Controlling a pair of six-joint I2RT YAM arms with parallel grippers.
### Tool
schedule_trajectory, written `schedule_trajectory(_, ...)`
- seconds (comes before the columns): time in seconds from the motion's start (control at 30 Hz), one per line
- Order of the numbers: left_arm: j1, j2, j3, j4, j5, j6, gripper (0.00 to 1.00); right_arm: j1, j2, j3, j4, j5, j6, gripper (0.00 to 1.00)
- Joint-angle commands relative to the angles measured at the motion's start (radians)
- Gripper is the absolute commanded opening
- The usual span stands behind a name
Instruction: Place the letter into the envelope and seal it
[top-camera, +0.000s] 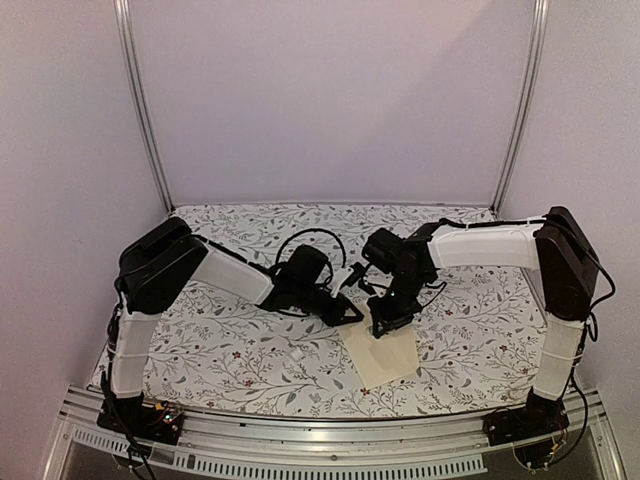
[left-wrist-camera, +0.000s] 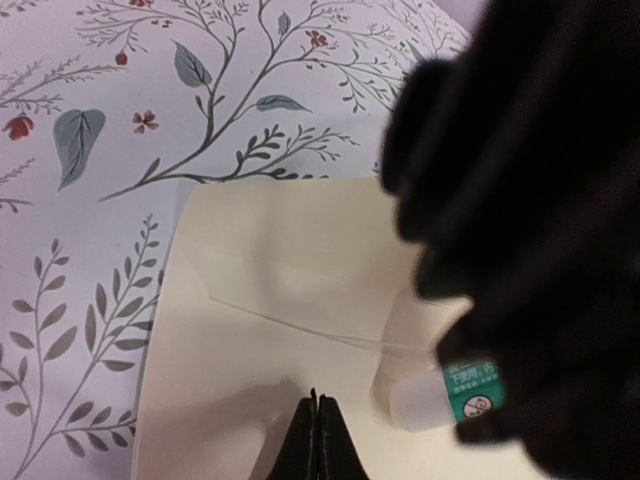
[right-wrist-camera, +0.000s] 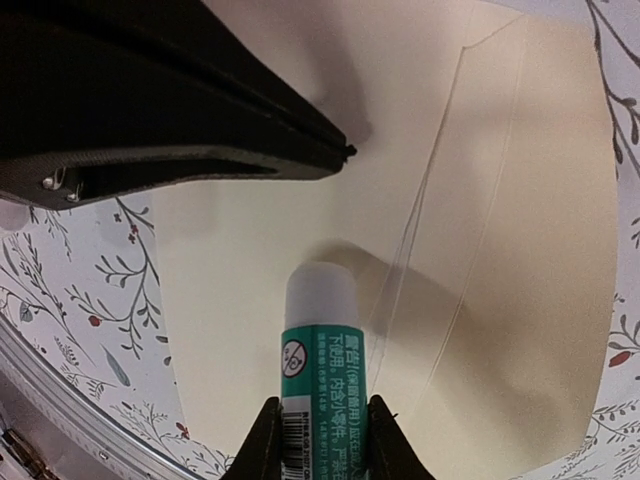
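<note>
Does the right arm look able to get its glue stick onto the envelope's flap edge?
Probably yes. The glue stick in the right pincer points at the envelope beside the flap edge, bare paper between; the shut left pincer sits off to one side.

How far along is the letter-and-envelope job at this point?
No letter shows on the table, so it is likely already inside the envelope. In hand: the right hand grips a glue stick over the envelope, while the shut left hand rests on it. Left: finish sealing.
</note>
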Motion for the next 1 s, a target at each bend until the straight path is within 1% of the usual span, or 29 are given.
schedule_trajectory(0.0, -0.004, -0.026, -0.018, -0.037, -0.010, -0.002, 0.00, -0.020, 0.056, -0.084, 0.154, 0.193, 0.027, 0.00)
schedule_trajectory(0.1, -0.004, -0.040, -0.033, -0.013, -0.009, -0.009, 0.00, -0.019, -0.008, -0.122, 0.202, 0.230, 0.047, 0.00)
schedule_trajectory(0.17, -0.006, -0.049, -0.043, 0.011, -0.009, -0.011, 0.00, -0.018, -0.047, -0.152, 0.261, 0.227, 0.042, 0.00)
schedule_trajectory(0.3, -0.008, -0.070, -0.077, 0.076, -0.013, -0.010, 0.00, -0.008, -0.141, -0.206, 0.364, 0.167, 0.018, 0.00)
schedule_trajectory(0.43, -0.008, -0.113, -0.125, 0.145, -0.051, -0.001, 0.00, -0.005, -0.278, -0.260, 0.430, 0.104, 0.010, 0.00)
schedule_trajectory(0.5, -0.007, -0.153, -0.159, 0.178, -0.066, 0.007, 0.01, -0.004, -0.331, -0.285, 0.440, 0.105, 0.014, 0.00)
schedule_trajectory(0.6, -0.007, -0.209, -0.180, 0.193, -0.077, 0.020, 0.04, -0.002, -0.434, -0.349, 0.483, 0.115, 0.032, 0.00)
schedule_trajectory(0.7, -0.008, -0.259, -0.179, 0.172, -0.094, 0.039, 0.13, -0.002, -0.523, -0.411, 0.521, 0.139, 0.047, 0.00)
schedule_trajectory(0.77, -0.009, -0.309, -0.191, 0.154, -0.112, 0.051, 0.22, -0.002, -0.563, -0.449, 0.537, 0.164, 0.050, 0.00)
schedule_trajectory(0.87, -0.018, -0.389, -0.256, 0.133, -0.175, 0.072, 0.47, -0.002, -0.607, -0.480, 0.558, 0.235, 0.045, 0.00)
schedule_trajectory(0.97, -0.041, -0.468, -0.314, 0.063, -0.299, 0.096, 0.61, -0.002, -0.639, -0.495, 0.574, 0.243, 0.043, 0.00)
